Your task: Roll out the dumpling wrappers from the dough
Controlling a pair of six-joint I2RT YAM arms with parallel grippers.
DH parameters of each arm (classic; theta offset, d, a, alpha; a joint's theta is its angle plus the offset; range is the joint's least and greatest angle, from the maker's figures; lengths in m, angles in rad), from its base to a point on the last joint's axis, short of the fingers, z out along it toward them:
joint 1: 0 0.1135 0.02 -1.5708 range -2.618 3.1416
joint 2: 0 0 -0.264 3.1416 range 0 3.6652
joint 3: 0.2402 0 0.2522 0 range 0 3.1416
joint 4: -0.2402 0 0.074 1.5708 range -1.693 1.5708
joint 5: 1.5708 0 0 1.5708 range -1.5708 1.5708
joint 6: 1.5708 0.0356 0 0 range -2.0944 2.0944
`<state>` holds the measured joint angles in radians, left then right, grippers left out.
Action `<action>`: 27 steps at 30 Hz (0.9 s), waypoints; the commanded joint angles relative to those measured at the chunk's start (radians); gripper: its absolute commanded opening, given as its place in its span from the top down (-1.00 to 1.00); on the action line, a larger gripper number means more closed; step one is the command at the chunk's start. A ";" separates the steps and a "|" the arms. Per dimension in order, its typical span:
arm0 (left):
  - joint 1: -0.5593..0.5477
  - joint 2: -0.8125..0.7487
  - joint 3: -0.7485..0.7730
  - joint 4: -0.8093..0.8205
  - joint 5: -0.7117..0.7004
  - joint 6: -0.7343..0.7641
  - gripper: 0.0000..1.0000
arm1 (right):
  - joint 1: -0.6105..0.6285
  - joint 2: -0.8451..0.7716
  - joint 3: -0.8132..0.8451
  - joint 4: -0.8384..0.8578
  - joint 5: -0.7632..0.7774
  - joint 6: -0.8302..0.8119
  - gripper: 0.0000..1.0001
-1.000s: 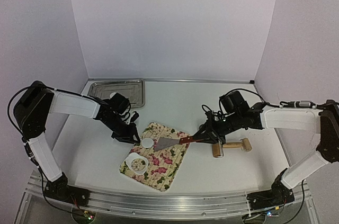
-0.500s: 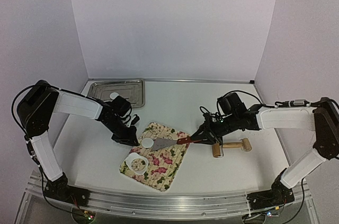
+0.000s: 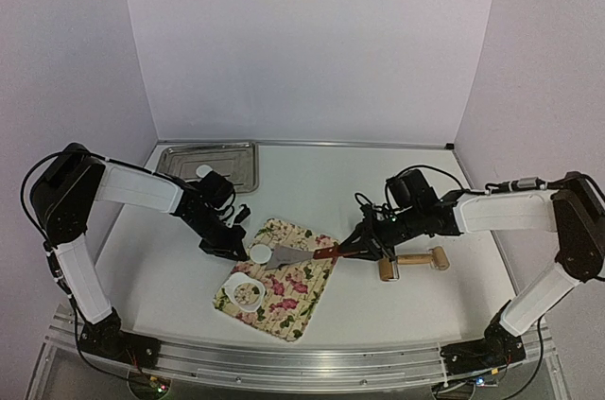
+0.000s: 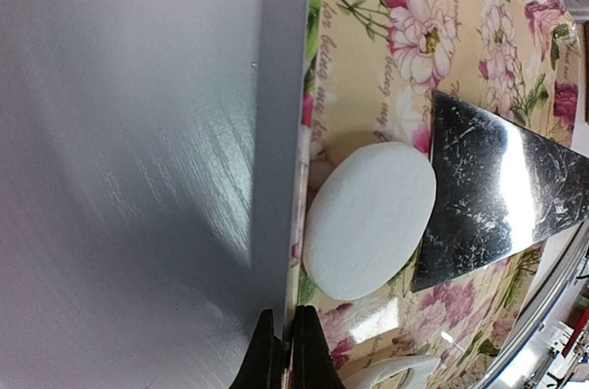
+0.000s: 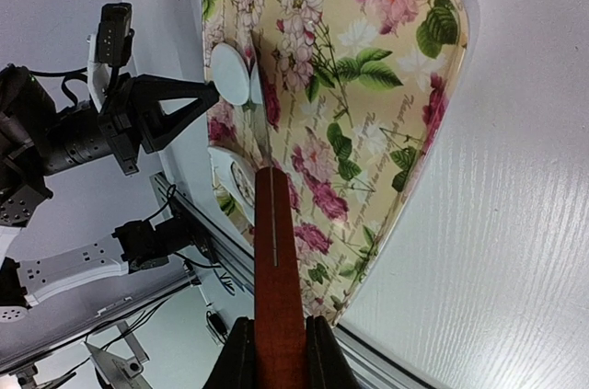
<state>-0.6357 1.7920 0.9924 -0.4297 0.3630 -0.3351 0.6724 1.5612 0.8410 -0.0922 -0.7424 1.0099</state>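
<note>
A dumpling wrapper [image 3: 260,252], a small white disc, lies on the floral mat [image 3: 284,288] near its left edge. It also shows in the left wrist view [image 4: 368,219] and the right wrist view [image 5: 230,74]. My right gripper [image 3: 364,244] is shut on the red handle [image 5: 276,260] of a spatula. The spatula's metal blade [image 3: 293,255] points left, with its tip at the wrapper's edge [image 4: 497,196]. My left gripper [image 3: 222,247] is shut, pinching the mat's left edge [image 4: 293,251]. A second wrapper [image 3: 204,171] lies in the metal tray [image 3: 232,156].
A leftover sheet of dough [image 3: 248,293] with a round hole cut out lies on the mat's near-left part. A wooden rolling pin [image 3: 413,263] lies on the table right of the mat, just on the near side of my right gripper. The tray stands at the back left.
My right gripper has moved left with the spatula, bringing the blade tip up to the wrapper. The left gripper has stayed on the mat's edge.
</note>
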 commanded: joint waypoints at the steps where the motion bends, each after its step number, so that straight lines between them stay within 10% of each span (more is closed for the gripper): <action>1: 0.002 0.003 -0.003 -0.030 -0.014 0.013 1.00 | 0.001 0.073 -0.050 -0.195 0.141 0.004 1.00; 27: 0.002 0.010 0.005 -0.044 -0.016 0.016 1.00 | -0.012 0.136 -0.115 0.036 0.167 -0.045 1.00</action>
<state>-0.6357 1.7920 0.9924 -0.4301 0.3630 -0.3294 0.6717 1.6362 0.7965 0.0921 -0.7517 0.9696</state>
